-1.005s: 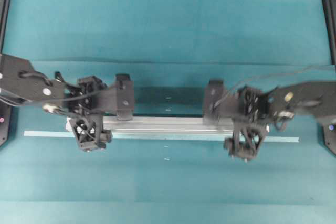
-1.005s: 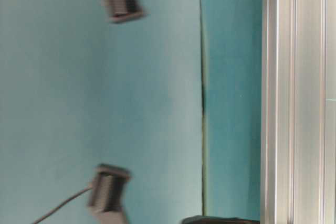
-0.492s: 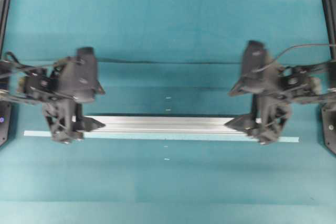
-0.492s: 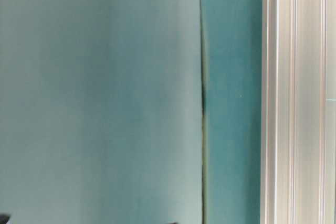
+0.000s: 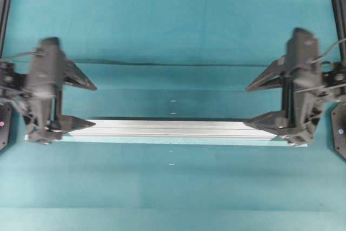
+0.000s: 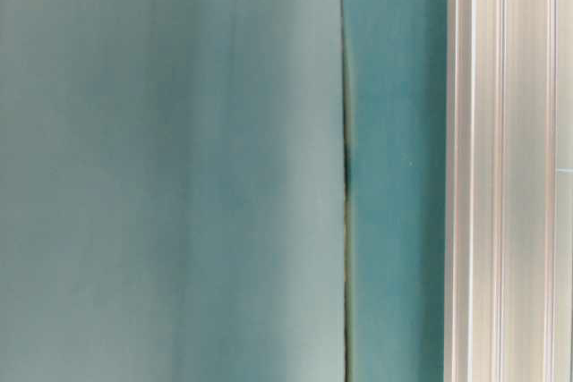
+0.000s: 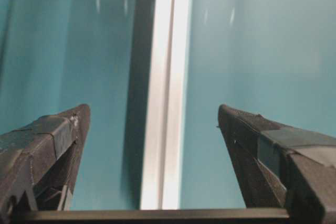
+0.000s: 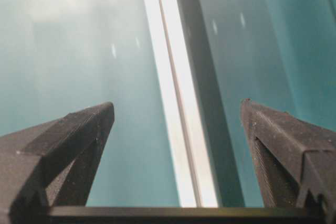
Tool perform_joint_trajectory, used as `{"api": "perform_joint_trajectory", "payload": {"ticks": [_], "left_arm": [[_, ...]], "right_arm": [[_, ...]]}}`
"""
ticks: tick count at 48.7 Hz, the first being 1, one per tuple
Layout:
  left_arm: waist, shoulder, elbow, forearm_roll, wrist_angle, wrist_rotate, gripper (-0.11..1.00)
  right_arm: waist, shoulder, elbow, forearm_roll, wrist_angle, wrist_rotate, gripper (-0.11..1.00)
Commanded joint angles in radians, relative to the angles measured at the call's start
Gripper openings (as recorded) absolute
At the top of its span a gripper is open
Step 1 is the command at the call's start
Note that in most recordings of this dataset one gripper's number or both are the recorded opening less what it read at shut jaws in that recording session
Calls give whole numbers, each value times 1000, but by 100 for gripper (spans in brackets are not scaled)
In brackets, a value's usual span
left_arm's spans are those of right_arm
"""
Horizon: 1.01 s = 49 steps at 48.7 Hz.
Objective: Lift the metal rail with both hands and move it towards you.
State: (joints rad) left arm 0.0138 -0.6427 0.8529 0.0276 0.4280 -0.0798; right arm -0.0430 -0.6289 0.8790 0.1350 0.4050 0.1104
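Note:
The metal rail (image 5: 167, 128) lies flat on the teal table, running left to right. My left gripper (image 5: 93, 106) hovers at the rail's left end, fingers pointing right, open and holding nothing. At the rail's right end my right gripper (image 5: 247, 105) points left, open and holding nothing. In the left wrist view the rail (image 7: 167, 51) stretches away between the wide-apart fingers of the left gripper (image 7: 153, 109), touching neither. The right wrist view shows the same: the rail (image 8: 170, 51) between the spread fingers of the right gripper (image 8: 177, 103). The table-level view shows only the rail (image 6: 506, 167).
A thin pale-teal tape strip (image 5: 162, 140) lies along the rail's near side and reaches past both ends. A seam (image 5: 173, 64) crosses the table farther back. Black frame posts stand at the left edge (image 5: 4, 14) and right edge (image 5: 339, 14).
Both grippers have risen higher over the two ends of the rail and turned so their fingers point inward along it. The rail has stayed in place.

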Motion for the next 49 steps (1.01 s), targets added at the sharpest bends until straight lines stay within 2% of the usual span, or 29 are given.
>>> {"api": "perform_joint_trajectory", "payload": {"ticks": [1, 13, 49], "left_arm": [[8, -41, 0, 0, -49, 2, 97], [21, -130, 28, 0, -112, 2, 97], [25, -339, 40, 0, -120, 2, 96]], "right_arm": [[0, -21, 0, -2, -35, -3, 99], [0, -106, 26, -2, -104, -2, 99], [0, -290, 40, -2, -143, -2, 99]]}}
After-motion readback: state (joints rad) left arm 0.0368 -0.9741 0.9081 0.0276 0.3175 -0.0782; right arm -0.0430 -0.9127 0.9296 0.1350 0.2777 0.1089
